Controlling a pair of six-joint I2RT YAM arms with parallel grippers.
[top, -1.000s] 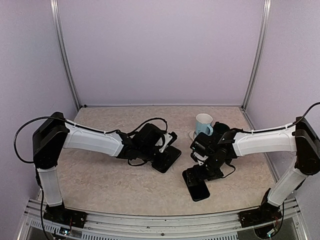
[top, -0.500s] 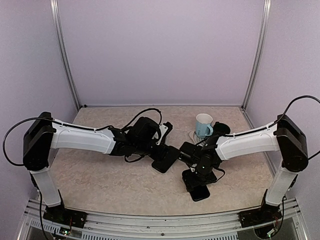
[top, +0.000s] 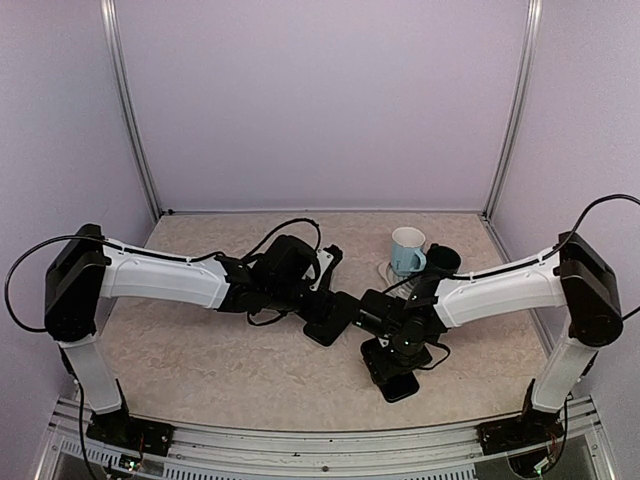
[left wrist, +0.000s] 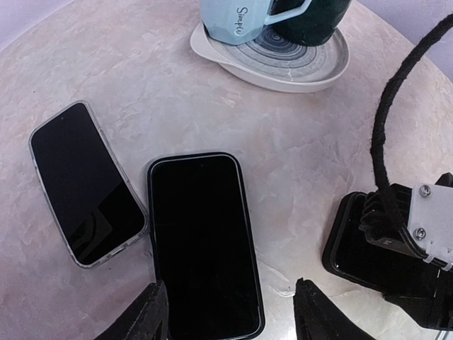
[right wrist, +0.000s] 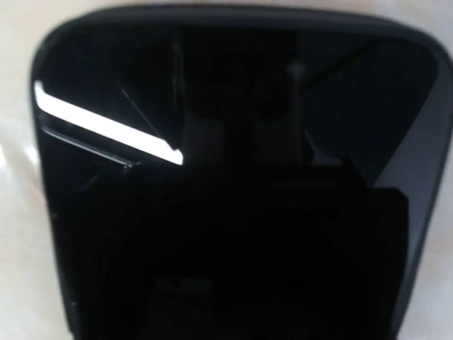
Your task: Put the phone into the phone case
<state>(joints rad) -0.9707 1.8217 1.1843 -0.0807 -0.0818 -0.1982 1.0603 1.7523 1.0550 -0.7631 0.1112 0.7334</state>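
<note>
In the left wrist view a black-rimmed phone [left wrist: 202, 244] lies flat on the table, and a phone with a clear rim [left wrist: 85, 184] lies just left of it. My left gripper [left wrist: 233, 315] is open, with its fingertips [left wrist: 152, 312] on either side of the black phone's near end. The top view shows it over that phone [top: 335, 315]. A third black slab with a raised rim [right wrist: 233, 177] fills the right wrist view and lies under my right gripper [top: 393, 345]. The right fingers are lost in the dark, so I cannot tell phone from case there.
A light blue mug [top: 406, 248] and a dark mug [top: 442, 260] stand on a striped saucer [left wrist: 283, 67] behind the phones. The right arm's black cable [left wrist: 386, 142] hangs at the right of the left wrist view. Lilac walls enclose the table.
My left arm has risen over the black phone. My right gripper has moved left and lower, close over the black slab. The slab has stayed in place.
</note>
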